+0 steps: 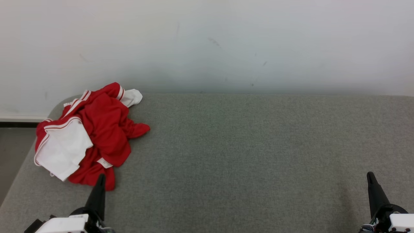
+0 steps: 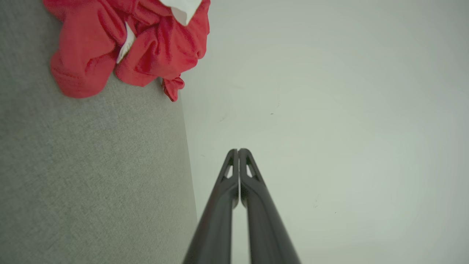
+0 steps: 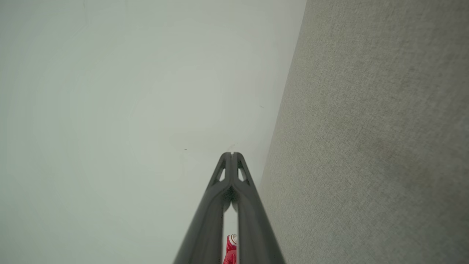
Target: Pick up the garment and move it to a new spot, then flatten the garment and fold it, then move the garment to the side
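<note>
Since the crumpled garment (image 1: 87,136) lies just beyond your left gripper (image 1: 101,177), fingers pressed together and empty, reach with that arm.

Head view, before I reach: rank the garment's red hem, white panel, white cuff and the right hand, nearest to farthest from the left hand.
From the left hand:
1. Red hem, right at its fingertip.
2. White panel, ahead and to the left.
3. White cuff, farther ahead, at the back.
4. Right hand, far across on the right.
</note>
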You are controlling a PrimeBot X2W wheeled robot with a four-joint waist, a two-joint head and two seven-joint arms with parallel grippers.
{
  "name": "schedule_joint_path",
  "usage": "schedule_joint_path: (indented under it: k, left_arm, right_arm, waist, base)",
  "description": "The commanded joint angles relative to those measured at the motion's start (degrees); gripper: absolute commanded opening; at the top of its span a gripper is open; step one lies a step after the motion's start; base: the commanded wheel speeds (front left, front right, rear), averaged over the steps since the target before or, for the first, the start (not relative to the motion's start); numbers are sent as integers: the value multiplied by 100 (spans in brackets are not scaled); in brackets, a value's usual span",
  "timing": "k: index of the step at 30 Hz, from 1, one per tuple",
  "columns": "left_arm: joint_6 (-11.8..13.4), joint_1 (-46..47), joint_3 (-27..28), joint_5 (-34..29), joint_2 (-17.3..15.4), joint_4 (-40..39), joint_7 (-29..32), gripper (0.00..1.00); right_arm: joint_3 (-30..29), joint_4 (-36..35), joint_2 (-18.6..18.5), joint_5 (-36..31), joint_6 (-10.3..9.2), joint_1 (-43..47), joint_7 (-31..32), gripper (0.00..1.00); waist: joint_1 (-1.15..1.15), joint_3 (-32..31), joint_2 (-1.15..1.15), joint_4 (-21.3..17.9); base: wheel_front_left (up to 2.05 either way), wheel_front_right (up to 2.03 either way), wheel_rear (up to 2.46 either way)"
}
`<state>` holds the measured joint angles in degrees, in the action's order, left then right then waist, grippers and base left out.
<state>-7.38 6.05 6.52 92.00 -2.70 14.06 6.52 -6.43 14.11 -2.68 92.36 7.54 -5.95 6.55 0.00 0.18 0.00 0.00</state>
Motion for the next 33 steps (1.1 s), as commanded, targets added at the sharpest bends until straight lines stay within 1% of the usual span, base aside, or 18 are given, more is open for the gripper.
schedule_joint_path:
  k: [1,33]
  left_arm:
    - [-32,51,10,81,-38,-1,18,0]
    - [-32,51,10,81,-38,-1,18,0]
  right_arm:
    - [-19,-21,-43,11,-11,-69,12,0]
    - [-19,-21,-42,11,-11,-69,12,0]
  waist:
    - [0,0,0,0]
    - [0,0,0,0]
  base:
    - [0,0,0]
    - [0,0,0]
